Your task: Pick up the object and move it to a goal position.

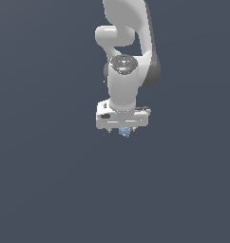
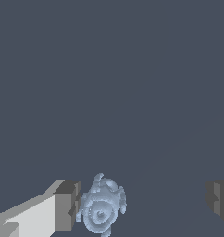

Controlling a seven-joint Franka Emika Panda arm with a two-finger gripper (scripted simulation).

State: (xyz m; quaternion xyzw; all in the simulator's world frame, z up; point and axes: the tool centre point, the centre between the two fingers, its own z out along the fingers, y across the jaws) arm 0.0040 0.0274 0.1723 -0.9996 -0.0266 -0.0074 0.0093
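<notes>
The gripper [image 2: 141, 203] is spread wide, holding nothing. The lump [image 2: 102, 207] sits between the fingers [image 2: 66, 206], just beside one and well apart from the other. In the exterior view most of the lump [image 1: 125, 132] shows below the hand.

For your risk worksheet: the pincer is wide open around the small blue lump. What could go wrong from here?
1. The lump sits against one finger, far from the other; closing may push it sideways rather than clamp it.
2. It is knobbly and tiny beside the pincer, so the grip could slip.
</notes>
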